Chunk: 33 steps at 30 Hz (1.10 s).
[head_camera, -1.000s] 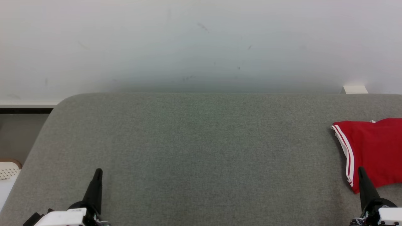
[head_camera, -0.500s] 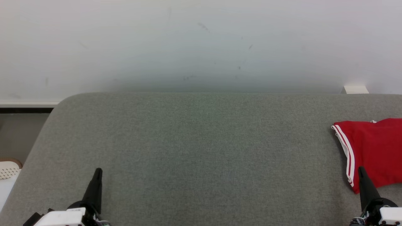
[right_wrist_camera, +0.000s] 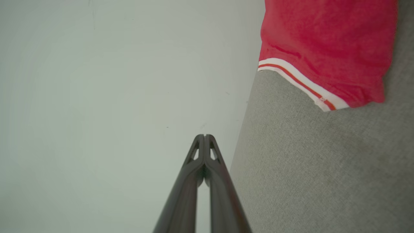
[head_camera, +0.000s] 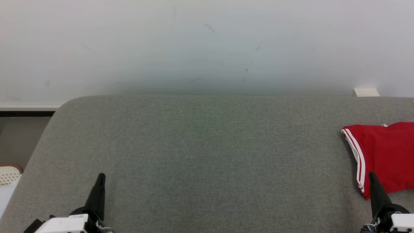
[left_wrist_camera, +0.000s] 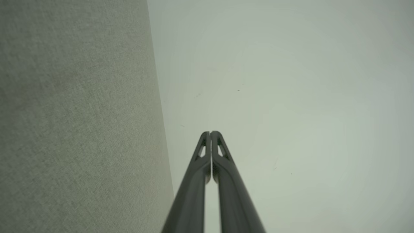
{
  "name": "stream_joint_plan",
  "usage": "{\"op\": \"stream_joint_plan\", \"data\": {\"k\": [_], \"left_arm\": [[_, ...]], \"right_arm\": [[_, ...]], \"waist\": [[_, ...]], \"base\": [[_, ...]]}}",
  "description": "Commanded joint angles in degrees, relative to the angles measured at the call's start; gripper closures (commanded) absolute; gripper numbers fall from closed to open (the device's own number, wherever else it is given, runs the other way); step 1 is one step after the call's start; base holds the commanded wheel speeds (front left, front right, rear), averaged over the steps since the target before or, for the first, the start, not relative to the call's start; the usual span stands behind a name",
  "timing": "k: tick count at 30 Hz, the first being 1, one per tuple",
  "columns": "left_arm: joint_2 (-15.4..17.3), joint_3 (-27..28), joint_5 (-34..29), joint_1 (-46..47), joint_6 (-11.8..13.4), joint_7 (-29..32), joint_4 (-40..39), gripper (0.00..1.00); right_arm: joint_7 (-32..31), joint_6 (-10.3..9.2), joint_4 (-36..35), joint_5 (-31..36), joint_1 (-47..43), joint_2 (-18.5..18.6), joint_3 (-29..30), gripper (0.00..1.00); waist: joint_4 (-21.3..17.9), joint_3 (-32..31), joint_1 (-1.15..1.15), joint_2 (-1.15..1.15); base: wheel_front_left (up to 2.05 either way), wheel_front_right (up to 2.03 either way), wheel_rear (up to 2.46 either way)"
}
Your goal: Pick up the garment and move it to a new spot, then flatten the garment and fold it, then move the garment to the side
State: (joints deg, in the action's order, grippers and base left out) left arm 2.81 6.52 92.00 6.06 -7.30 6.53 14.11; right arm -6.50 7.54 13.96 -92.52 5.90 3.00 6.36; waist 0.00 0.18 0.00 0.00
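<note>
The garment is red with white stripes along its edge and lies folded at the far right of the grey padded table, cut off by the head view's right border. The right wrist view has the garment at its upper right. My right gripper is shut and empty, low at the right, its tip just in front of the garment's near corner. The shut tips of the right gripper point toward the wall. My left gripper rests shut and empty at the lower left; the left gripper shows both fingers pressed together.
A white wall rises behind the table. At the left, past the table's rounded corner, is a strip of floor and a white perforated basket. A small white block sits at the wall on the far right.
</note>
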Motion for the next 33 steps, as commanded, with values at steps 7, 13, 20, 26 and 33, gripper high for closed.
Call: {"op": "stream_joint_plan", "data": {"k": [7,13,20,26,33], "left_arm": [[0.11,0.13,0.75,0.37,-0.35,0.23,-0.07,1.0],[0.11,0.13,0.76,0.37,-0.35,0.23,-0.07,1.0],[0.11,0.13,0.76,0.36,-0.35,0.23,-0.07,1.0],[0.11,0.12,0.76,0.36,-0.35,0.23,-0.08,1.0],[0.11,0.12,0.76,0.36,-0.35,0.23,-0.08,1.0]], "right_arm": [[-0.14,-0.1,0.14,0.08,0.61,-0.06,0.27,1.0],[-0.16,-0.1,0.14,0.1,0.61,-0.06,0.29,1.0],[-0.18,-0.1,0.14,0.12,0.61,-0.06,0.3,1.0],[-0.19,-0.1,0.14,0.14,0.62,-0.06,0.31,1.0],[-0.2,-0.1,0.14,0.15,0.62,-0.08,0.33,1.0]], "waist": [[0.0,0.0,0.0,0.0],[0.0,0.0,0.0,0.0],[0.0,0.0,0.0,0.0],[0.0,0.0,0.0,0.0],[0.0,0.0,0.0,0.0]], "base": [[0.0,0.0,0.0],[0.0,0.0,0.0],[0.0,0.0,0.0],[0.0,0.0,0.0],[0.0,0.0,0.0]]}}
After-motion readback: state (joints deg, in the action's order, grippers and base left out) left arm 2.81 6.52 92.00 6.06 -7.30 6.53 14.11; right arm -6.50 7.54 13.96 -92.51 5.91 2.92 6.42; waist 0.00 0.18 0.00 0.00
